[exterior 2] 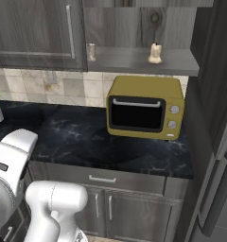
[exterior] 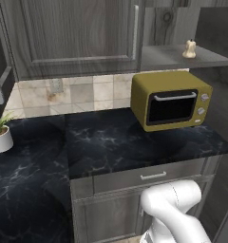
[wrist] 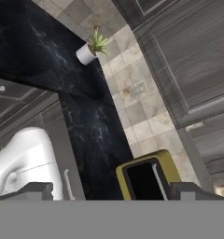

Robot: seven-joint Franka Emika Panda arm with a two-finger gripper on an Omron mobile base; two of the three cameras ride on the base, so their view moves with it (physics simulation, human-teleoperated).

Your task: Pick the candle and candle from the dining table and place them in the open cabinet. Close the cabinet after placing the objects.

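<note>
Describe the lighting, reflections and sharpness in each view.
Left base view: even, soft light; the black counter has a dull sheen, the candle is small and soft-edged. Right base view: the microwave casts a faint shadow on the counter. Hand view: rolled sideways, plant sharp, no glare.

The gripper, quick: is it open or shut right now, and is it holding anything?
Gripper: open, jaws spread wide with nothing between them; it points toward the yellow microwave.

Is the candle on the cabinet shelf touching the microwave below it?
Apart. In the right base view the candle stands on the shelf, whose board and a strip of tiled wall separate it from the microwave.
</note>
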